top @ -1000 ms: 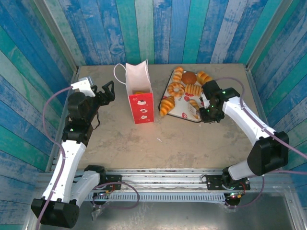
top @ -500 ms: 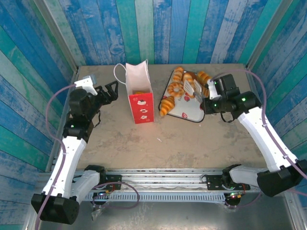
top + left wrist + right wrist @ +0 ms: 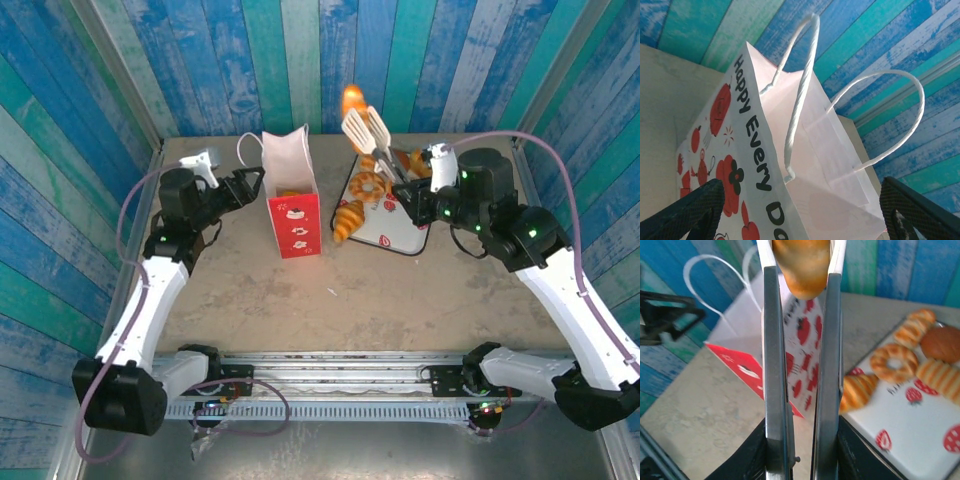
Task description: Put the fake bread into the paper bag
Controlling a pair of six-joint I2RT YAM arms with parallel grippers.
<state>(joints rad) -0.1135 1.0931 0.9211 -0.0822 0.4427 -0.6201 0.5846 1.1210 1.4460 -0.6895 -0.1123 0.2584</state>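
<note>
The right gripper is closed on a pair of tongs pinching a glossy golden-orange toy pastry, which is held high above the tabletop. The left gripper is spread open just beside the paper bag, whose top is seen between its fingers in the left wrist view. The worn beige tabletop is enclosed by plank walls painted blue and teal. The bag is stood upright, white above and red below, with white cord handles. More fake bread is laid on a white strawberry-print tray right of the bag: a ring doughnut, a croissant, ridged loaves and a brown bun.
</note>
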